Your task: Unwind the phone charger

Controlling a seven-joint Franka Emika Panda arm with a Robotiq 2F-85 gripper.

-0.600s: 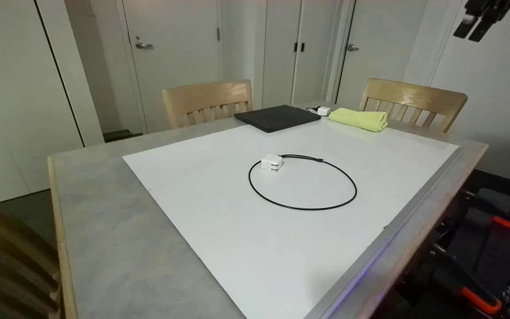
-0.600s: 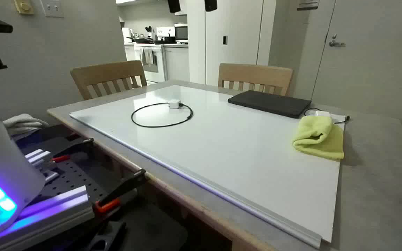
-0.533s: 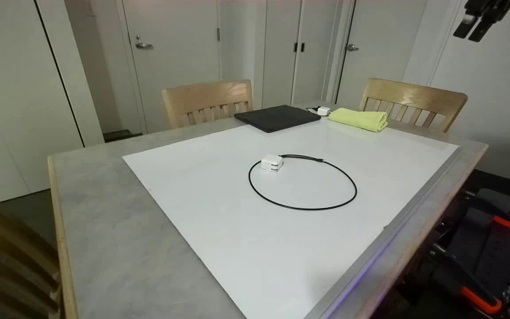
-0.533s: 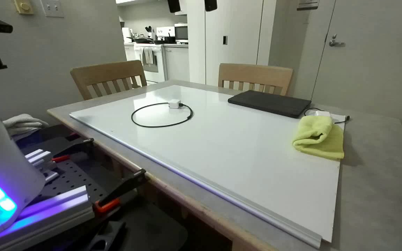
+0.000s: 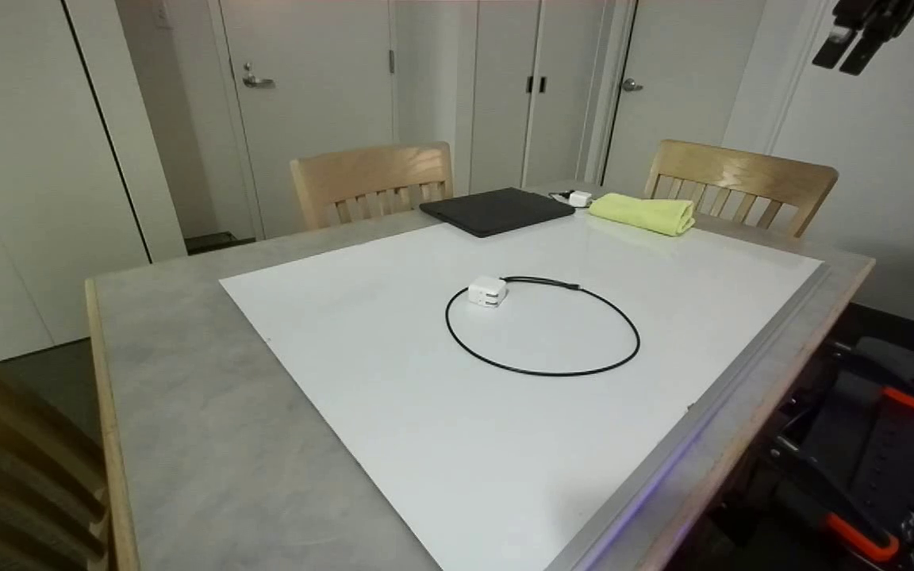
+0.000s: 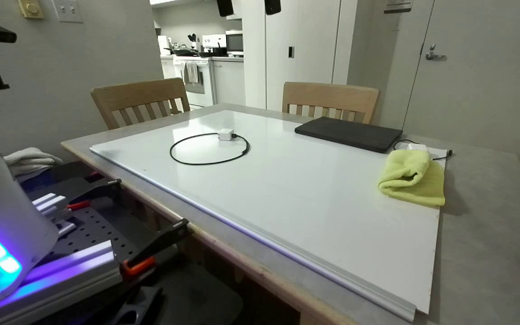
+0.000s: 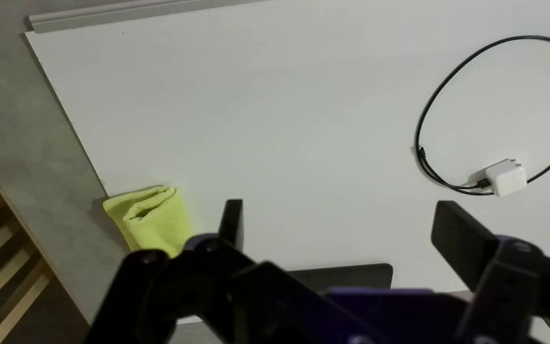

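The phone charger's thin black cable (image 5: 560,374) lies in a loop on the white board (image 5: 425,412), with its white plug block (image 5: 488,292) at the loop's edge. The cable (image 6: 203,164) and plug block (image 6: 225,134) also show in an exterior view. In the wrist view the cable (image 7: 418,131) is at the upper right, partly cut off by the frame edge, and the plug block (image 7: 507,178) sits upper right of the right finger. My gripper (image 7: 338,208) is open and empty, high above the board. It shows at the top of both exterior views (image 5: 836,68) (image 6: 249,8).
A flat black pad (image 5: 497,211) lies at the board's far edge. A folded yellow-green cloth (image 6: 406,174) and another white plug (image 5: 580,198) with dark cable lie near it. A metal rail (image 6: 251,232) edges the board. Clamps (image 6: 160,243) grip the table side. Chairs (image 5: 378,170) stand around.
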